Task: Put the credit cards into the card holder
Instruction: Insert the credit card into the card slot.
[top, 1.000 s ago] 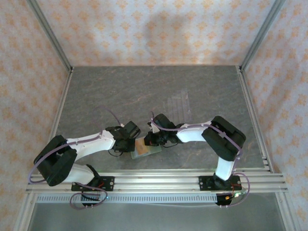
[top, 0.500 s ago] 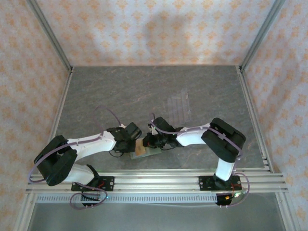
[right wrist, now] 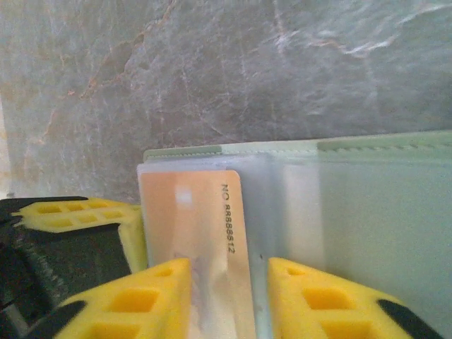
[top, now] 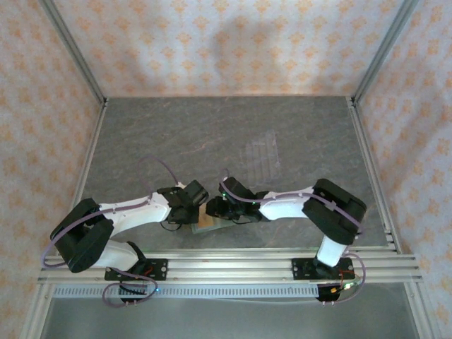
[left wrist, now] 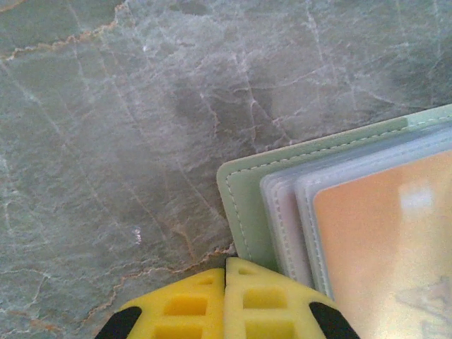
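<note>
**Jaws.** The right gripper (right wrist: 229,300) stands parted. The orange card (right wrist: 191,219) lies partly under its left pad, with a clear gap on the right-hand side, so the card is not clamped. The left gripper (left wrist: 226,304) is clenched on nothing, its two pads pressed together into a single blunt tip.

**Placement.** The card holder (top: 209,224) lies opened flat on the grey stone-patterned table (left wrist: 106,106). It sits close to the near edge, between the two arms. The clear ridged tray (top: 263,152) sits well apart, farther back and to the right.

**Reason for the hold.** The clenched left tip rests just beside the holder's left edge, near a corner. This is judged to be a stop that keeps the holder from sliding left while a card is pushed in. The right gripper's left pad is over the card, and its right pad is beyond the card's right edge.

**Appearance.** The holder is sage green with a stitched border. Its translucent pale pockets face up in overlapping layers. The orange card occupies the leftmost pocket and carries a line of printed characters along one long edge. It appears mostly seated, though the pads hide its near end.
</note>
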Controlling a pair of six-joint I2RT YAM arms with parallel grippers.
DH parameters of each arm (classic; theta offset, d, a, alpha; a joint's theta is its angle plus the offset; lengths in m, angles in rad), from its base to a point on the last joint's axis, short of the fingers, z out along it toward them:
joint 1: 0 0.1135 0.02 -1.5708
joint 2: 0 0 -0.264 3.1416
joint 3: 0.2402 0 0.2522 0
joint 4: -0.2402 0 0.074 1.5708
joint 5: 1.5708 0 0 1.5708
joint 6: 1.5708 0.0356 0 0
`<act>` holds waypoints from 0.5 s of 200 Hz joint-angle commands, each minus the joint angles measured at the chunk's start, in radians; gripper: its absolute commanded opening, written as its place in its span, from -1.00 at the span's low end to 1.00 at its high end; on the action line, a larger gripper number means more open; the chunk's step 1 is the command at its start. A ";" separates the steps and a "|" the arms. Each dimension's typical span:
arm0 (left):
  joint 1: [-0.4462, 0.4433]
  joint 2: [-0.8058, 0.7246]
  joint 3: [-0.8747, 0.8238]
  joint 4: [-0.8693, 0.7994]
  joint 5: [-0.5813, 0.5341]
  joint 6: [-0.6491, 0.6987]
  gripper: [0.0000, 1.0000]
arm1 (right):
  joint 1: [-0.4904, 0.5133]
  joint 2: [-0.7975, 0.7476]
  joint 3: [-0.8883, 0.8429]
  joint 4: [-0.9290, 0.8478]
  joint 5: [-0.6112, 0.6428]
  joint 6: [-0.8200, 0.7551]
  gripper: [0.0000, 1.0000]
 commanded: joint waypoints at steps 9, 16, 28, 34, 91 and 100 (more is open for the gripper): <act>-0.007 0.082 -0.054 0.136 0.010 -0.020 -1.00 | -0.007 -0.116 0.134 -0.374 0.139 -0.116 -0.10; -0.007 0.083 -0.054 0.136 0.012 -0.018 -1.00 | -0.009 -0.124 0.171 -0.459 0.164 -0.143 -0.09; -0.007 0.083 -0.056 0.140 0.015 -0.018 -1.00 | -0.009 -0.135 0.227 -0.575 0.197 -0.180 -0.06; -0.007 0.082 -0.056 0.142 0.016 -0.017 -1.00 | -0.010 -0.141 0.250 -0.624 0.221 -0.193 -0.05; -0.007 0.065 -0.062 0.142 0.015 -0.017 -1.00 | -0.008 -0.052 0.375 -0.904 0.457 -0.242 0.24; -0.007 0.066 -0.064 0.145 0.016 -0.017 -1.00 | -0.009 -0.045 0.361 -0.885 0.449 -0.237 0.24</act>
